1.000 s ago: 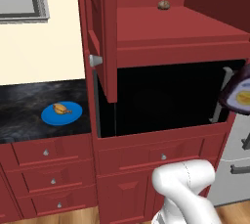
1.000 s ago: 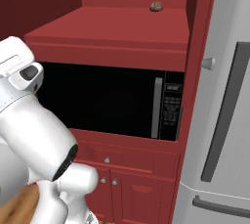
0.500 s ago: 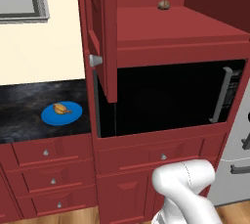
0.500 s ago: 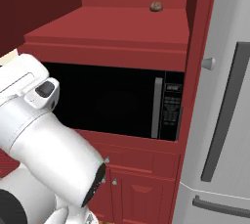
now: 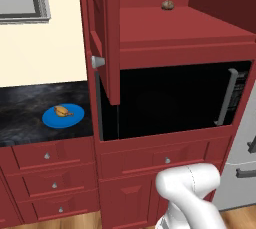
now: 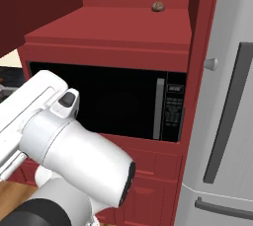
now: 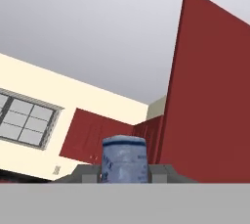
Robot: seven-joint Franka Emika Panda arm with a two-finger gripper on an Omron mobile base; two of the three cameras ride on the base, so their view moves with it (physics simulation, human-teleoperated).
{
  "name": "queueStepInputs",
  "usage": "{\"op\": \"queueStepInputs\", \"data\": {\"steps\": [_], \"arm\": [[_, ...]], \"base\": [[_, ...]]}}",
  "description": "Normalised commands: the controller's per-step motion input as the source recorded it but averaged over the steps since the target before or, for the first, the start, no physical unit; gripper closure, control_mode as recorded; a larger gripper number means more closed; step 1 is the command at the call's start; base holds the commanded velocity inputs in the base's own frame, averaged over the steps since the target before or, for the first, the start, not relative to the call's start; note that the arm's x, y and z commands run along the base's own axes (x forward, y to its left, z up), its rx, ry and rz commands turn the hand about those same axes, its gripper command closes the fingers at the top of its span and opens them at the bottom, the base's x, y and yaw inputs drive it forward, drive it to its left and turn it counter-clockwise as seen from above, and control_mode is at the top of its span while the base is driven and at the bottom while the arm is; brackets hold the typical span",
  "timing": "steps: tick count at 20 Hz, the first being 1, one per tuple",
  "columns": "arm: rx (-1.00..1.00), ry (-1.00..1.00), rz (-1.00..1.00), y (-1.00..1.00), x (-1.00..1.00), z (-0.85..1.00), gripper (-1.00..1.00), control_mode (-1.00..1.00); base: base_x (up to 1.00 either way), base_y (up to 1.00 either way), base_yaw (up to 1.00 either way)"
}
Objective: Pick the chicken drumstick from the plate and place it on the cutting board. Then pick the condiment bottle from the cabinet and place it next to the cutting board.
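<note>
My gripper (image 7: 126, 176) is shut on the condiment bottle, whose blue-grey body (image 7: 124, 155) stands between the two fingers in the hand view. The hand points upward toward the ceiling. The cabinet (image 5: 186, 29) stands with its panelled door (image 5: 106, 33) swung open, its silver knob (image 5: 98, 62) at the door's edge. On the dark counter to the left lies the blue plate (image 5: 50, 119), and the chicken drumstick (image 5: 63, 111) rests on it. The cutting board is out of view.
A small round brown lump (image 5: 168, 5) sits at the back of the cabinet shelf (image 6: 113, 27). Below is a black microwave (image 6: 123, 101), with a grey fridge (image 6: 232, 121) on the right. My white arm (image 6: 69, 146) fills the lower left. A red door panel (image 7: 210, 96) is close on the hand's right.
The bottle, seen held at the right edge of the left base view a second ago, has left that view. The arm's white links have swung across the right base view.
</note>
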Motion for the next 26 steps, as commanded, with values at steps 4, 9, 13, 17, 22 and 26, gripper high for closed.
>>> {"op": "queueStepInputs", "data": {"steps": [4,9,13,17,22,26], "arm": [[0.0,0.0,0.0,0.27,0.0,-0.23,1.0,-1.0],[0.0,0.0,0.0,0.14,0.0,-0.14,1.0,-1.0],[0.0,0.0,0.0,0.08,0.0,-0.08,1.0,-1.0],[0.0,0.0,0.0,0.0,0.0,0.0,1.0,1.0],[0.0,0.0,0.0,0.0,0.0,0.0,1.0,1.0],[0.0,0.0,0.0,0.0,0.0,0.0,1.0,1.0]], "base": [[0.0,0.0,0.0],[0.0,0.0,0.0],[0.0,0.0,0.0],[0.0,0.0,0.0],[-0.09,0.05,0.0],[-0.3,0.12,0.0]]}}
